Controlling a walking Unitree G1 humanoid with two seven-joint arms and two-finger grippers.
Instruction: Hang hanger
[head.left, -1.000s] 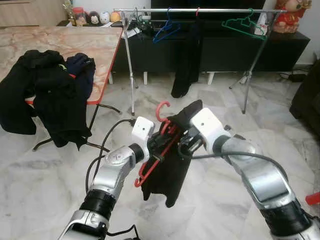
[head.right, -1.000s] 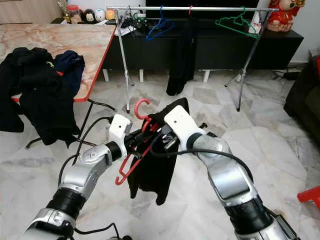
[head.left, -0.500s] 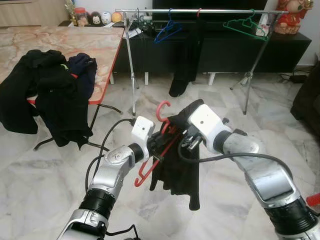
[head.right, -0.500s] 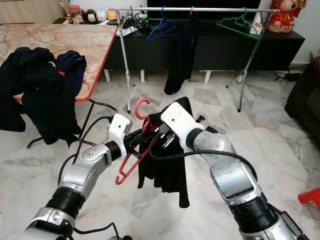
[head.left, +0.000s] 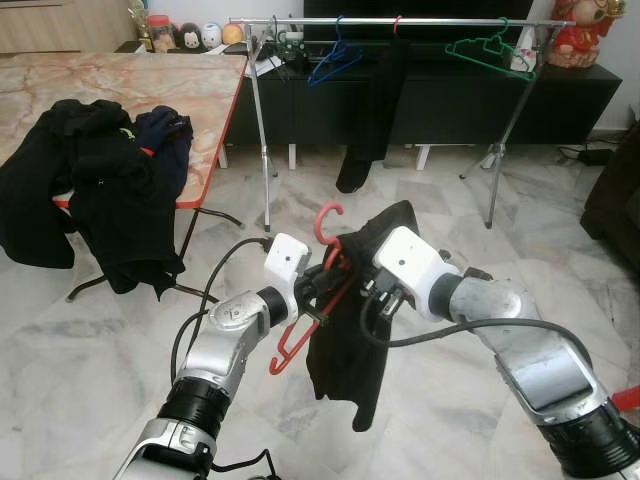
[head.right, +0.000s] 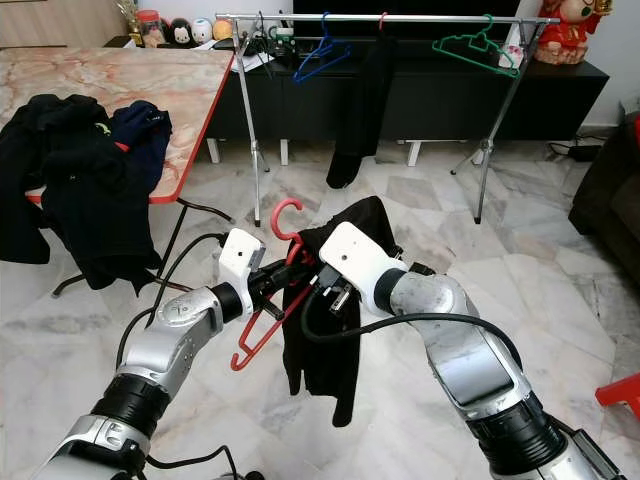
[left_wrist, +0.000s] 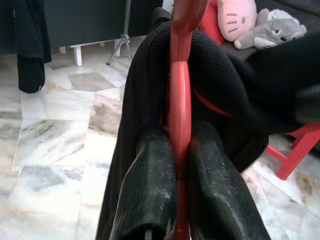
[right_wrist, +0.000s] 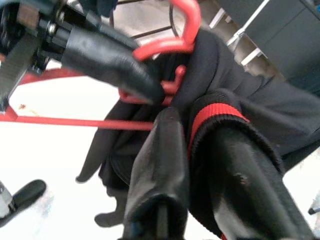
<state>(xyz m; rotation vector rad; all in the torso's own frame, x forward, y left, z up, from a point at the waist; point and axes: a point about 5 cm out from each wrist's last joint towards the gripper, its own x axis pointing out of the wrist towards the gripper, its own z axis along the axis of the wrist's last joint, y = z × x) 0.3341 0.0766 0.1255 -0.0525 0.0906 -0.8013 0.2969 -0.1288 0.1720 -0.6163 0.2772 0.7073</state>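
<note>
The red hanger (head.left: 312, 290) was held in mid-air over the marble floor (head.left: 90, 340), in front of the robot's chest, with its hook pointing up. The left hand (left_wrist: 172, 165) was clenched on the hanger's red stem, one black finger on each side of it. A black garment (head.left: 350, 340) was draped over the hanger and hung down below it. The right hand (right_wrist: 192, 150) was pinched on the garment's edge, which carried a red band, just beside the hanger's neck; how much cloth lay between its fingers was hard to judge, since the fabric hid part of them. Well behind, a metal clothes rack (head.left: 400, 21) carried a blue hanger (head.left: 335, 58), a green hanger (head.left: 488, 50) and another dark garment (head.left: 375, 110). To the robot's left stood a desk (head.left: 150, 85) with dark clothes (head.left: 90, 190) piled over its edge.
</note>
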